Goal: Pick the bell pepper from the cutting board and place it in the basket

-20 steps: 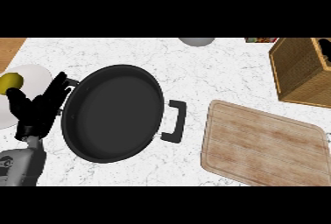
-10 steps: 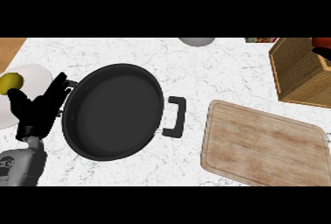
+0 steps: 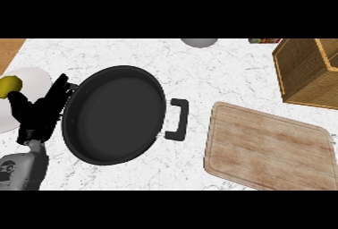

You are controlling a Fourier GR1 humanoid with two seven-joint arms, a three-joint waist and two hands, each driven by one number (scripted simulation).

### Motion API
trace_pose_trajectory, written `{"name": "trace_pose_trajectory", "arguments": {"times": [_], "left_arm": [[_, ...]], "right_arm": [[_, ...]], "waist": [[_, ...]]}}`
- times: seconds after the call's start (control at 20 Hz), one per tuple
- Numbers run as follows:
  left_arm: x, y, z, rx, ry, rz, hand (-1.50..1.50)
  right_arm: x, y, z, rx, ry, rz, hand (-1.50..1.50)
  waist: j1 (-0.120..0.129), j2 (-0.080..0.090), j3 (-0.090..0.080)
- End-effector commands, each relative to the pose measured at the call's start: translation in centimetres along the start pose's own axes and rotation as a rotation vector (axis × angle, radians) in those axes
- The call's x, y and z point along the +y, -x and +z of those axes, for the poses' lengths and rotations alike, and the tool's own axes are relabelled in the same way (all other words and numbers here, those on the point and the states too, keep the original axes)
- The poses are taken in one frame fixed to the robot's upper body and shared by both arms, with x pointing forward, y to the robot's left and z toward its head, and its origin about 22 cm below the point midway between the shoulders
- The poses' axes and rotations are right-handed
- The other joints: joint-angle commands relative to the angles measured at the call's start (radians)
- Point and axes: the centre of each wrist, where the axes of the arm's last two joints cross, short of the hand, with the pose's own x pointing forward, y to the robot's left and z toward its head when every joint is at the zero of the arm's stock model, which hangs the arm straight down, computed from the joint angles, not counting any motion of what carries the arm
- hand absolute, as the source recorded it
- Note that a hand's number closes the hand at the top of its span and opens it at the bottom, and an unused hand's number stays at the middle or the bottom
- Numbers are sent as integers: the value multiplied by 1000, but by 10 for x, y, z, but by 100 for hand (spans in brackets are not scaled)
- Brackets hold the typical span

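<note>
On the marble counter (image 3: 218, 67), a black pan (image 3: 116, 114) sits left of the bare cutting board (image 3: 267, 145), with the wicker basket (image 3: 307, 74) at upper right. At far left, a yellow bell pepper (image 3: 9, 85) lies on a white plate (image 3: 26, 78); the left hand (image 3: 43, 109) stands open beside it, fingers straight.

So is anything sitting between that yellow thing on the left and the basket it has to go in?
Yes. The big black pan lies mid-counter, right between the yellow item on the white plate at the left edge and the basket at the upper right. Nothing visible separates the left robot hand from the yellow item.
</note>
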Motion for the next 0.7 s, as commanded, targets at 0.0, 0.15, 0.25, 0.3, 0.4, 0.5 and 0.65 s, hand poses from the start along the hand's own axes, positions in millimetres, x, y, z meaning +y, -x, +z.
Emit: {"name": "trace_pose_trajectory", "arguments": {"times": [0.0, 0.15, 0.25, 0.3, 0.4, 0.5, 0.65], "left_arm": [[22, 14, 3, 19, -4, -2, 0], [4, -7, -4, -3, 20, 0, 0], [19, 14, 9, 17, -2, 13, 0], [4, -13, -1, -6, -4, 4, 0], [19, 12, 6, 14, 0, -2, 0], [-2, -6, 5, -8, 16, 2, 0], [-2, 1, 0, -5, 28, 7, 0]], "right_arm": [[-62, 6, -4, 57, 72, -129, -150], [-98, 28, -7, 84, 53, -115, -150], [-141, 40, 5, 89, 17, -161, -150], [-163, 47, 8, 104, -6, -147, -150], [-188, 44, 13, 111, -58, -77, -150], [-212, 39, 15, 118, -111, -109, -150], [-230, 64, 33, 117, -137, -75, -150]], "waist": [[-14, -2, 0], [6, 4, 1], [-6, 0, 1], [-4, 5, 4], [-3, 4, 1], [4, 3, 3], [6, 11, 5]]}}
